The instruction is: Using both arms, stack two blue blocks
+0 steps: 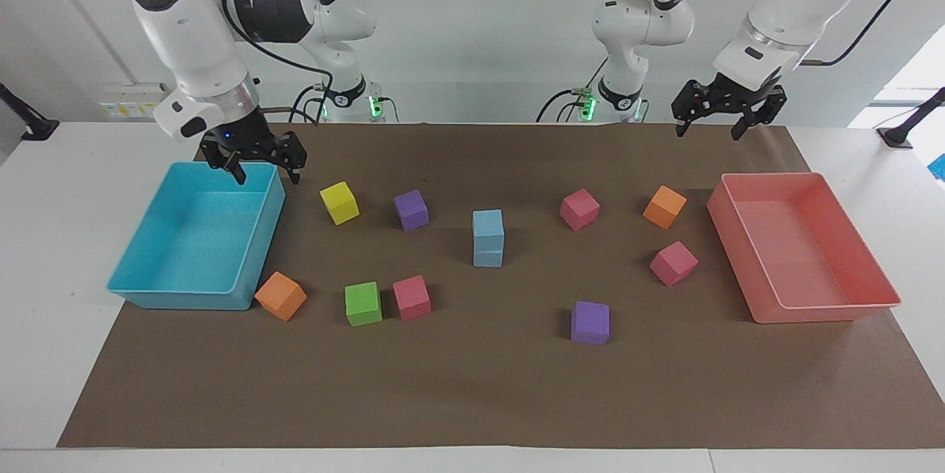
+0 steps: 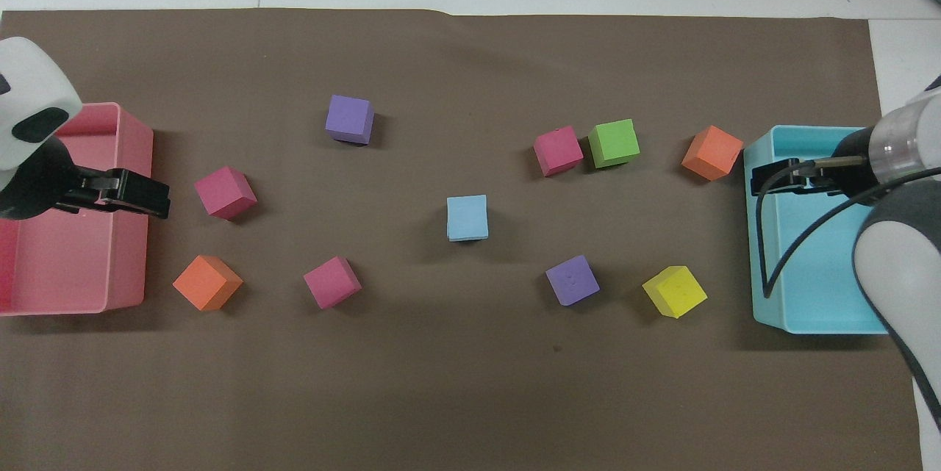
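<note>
Two sky-blue blocks (image 1: 488,237) stand stacked one on the other in the middle of the brown mat; from above they read as a single blue square (image 2: 467,217). No gripper touches them. My right gripper (image 1: 267,176) hangs open and empty over the corner of the turquoise tray (image 1: 184,299), and it shows in the overhead view (image 2: 756,181) at that tray's rim. My left gripper (image 1: 707,132) is raised, open and empty, over the pink tray's (image 1: 827,311) rim; it also shows from above (image 2: 162,204).
Loose cubes lie around the stack: yellow (image 1: 339,202), purple (image 1: 410,209), pink (image 1: 579,208), orange (image 1: 664,206), pink (image 1: 673,263), purple (image 1: 590,322), green (image 1: 363,303), pink (image 1: 411,297), orange (image 1: 280,296). The trays sit at the mat's two ends.
</note>
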{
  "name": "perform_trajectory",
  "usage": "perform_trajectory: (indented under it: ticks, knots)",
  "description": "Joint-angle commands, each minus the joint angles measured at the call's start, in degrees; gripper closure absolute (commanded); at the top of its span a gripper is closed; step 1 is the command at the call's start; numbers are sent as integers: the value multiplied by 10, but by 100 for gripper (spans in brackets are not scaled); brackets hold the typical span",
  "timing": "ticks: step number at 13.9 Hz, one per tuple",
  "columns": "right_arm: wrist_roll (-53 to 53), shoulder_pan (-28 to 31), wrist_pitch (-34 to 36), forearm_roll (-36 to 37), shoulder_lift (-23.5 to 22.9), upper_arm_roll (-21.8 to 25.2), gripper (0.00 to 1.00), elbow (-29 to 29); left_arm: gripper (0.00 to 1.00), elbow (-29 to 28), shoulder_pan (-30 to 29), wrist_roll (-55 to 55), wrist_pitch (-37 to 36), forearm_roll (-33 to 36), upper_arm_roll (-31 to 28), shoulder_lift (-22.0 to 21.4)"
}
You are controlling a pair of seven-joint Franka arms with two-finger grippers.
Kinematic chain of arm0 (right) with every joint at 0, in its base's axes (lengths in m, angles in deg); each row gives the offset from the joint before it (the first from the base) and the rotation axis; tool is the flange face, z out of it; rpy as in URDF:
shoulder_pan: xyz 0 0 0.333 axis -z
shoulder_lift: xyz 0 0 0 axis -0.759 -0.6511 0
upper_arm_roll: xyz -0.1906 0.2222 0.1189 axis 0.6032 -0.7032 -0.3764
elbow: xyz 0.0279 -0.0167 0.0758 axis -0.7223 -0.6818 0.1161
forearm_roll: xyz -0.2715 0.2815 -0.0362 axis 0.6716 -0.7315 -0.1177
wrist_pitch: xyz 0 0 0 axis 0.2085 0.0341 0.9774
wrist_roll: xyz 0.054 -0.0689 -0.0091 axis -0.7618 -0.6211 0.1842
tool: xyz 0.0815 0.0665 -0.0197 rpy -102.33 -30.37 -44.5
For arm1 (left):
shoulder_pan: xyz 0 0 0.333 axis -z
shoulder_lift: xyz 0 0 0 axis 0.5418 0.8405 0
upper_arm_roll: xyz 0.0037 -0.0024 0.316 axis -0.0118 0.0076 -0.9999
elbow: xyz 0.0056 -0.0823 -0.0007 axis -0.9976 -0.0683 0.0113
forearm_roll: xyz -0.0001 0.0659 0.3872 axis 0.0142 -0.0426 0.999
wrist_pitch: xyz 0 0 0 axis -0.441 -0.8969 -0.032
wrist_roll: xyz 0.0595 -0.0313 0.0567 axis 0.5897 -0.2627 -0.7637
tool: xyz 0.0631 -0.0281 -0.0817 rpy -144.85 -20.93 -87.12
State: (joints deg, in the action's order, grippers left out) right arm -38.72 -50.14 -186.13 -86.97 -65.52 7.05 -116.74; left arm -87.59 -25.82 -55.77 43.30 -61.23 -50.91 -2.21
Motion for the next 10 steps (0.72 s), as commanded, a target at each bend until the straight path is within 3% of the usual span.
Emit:
perform_trajectory:
  ticks: [1, 6, 10]
  knots:
    - [-15, 19, 71, 17, 7, -8, 0, 55, 0, -15, -11, 8, 12, -8, 6, -12]
    - [-14, 24, 167, 25, 25, -3, 0, 127, 0, -17, -9, 3, 23, -10, 6, -12]
    - [-9, 24, 180, 25, 56, 1, 0, 108, 0, -17, -7, 3, 30, -10, 6, -12]
